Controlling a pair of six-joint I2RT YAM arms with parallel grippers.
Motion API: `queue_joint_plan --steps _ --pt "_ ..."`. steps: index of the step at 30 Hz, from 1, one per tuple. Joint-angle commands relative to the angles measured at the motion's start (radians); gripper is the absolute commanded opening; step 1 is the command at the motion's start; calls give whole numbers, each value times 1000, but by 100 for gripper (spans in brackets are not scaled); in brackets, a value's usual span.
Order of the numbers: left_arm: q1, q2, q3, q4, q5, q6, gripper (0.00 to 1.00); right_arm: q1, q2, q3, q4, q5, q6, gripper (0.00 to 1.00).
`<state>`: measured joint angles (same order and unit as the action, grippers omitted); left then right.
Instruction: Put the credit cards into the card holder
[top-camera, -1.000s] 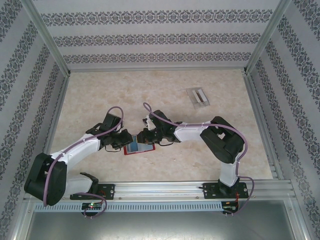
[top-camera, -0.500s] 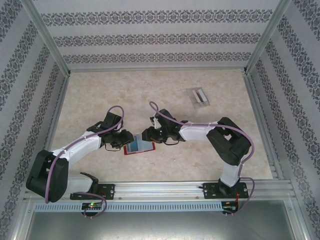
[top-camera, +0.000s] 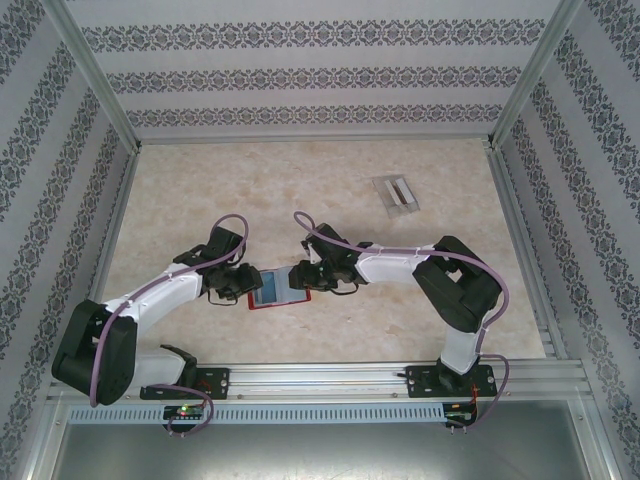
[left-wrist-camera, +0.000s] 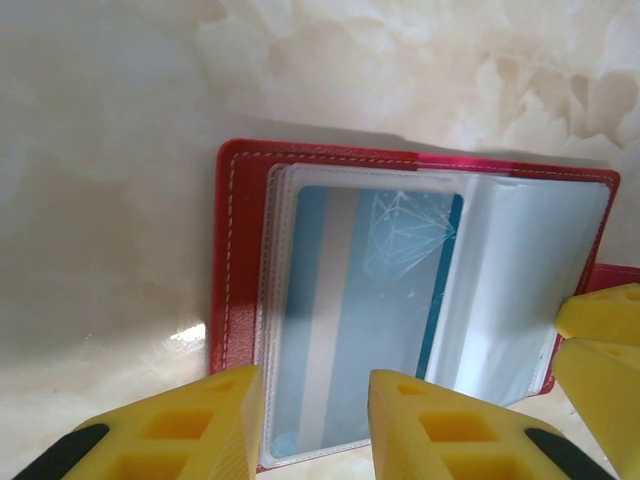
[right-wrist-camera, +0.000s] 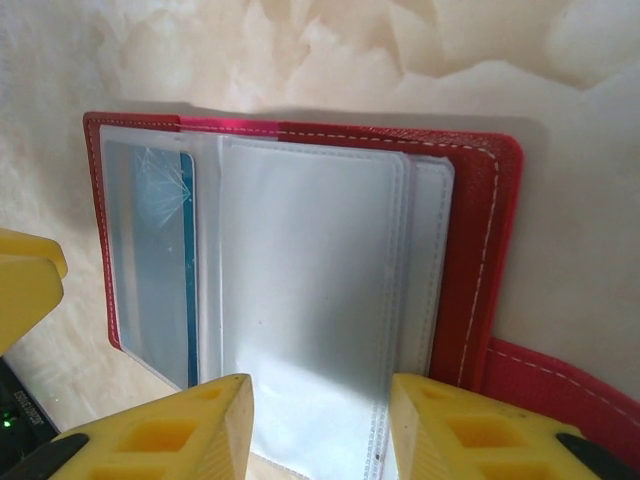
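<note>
Card holder (left-wrist-camera: 240, 300) open flat, blue card (left-wrist-camera: 380, 300) inside; left claw (left-wrist-camera: 315, 400), right claw (right-wrist-camera: 320, 400) part-open, empty.

Both arms reach inward from their bases, elbows bent, and meet at the wallet (top-camera: 280, 291). The left end effector (top-camera: 238, 284) is at the left edge of the wallet and the right end effector (top-camera: 306, 274) at its right edge. Each one points down at the wallet, its two yellow fingers apart.
</note>
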<state>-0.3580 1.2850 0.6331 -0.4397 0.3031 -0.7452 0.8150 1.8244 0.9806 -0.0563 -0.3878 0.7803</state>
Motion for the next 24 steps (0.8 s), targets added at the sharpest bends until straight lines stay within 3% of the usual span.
queue_joint_plan --steps 1,6,11,18,24 --pt "7 19 -27 17 4 9 30 15 20 30 -53 9 -24 39" --pt "8 35 -48 68 58 -18 25 19 26 40 -22 -26 -21 29" --pt "7 43 -58 83 69 -24 23 21 31 53 -14 -38 -21 26" --pt "7 48 -73 102 87 -31 22 22 40 50 18 -39 13 36" --pt "8 15 -60 57 58 -14 22 43 -47 75 -189 157 -38 43"
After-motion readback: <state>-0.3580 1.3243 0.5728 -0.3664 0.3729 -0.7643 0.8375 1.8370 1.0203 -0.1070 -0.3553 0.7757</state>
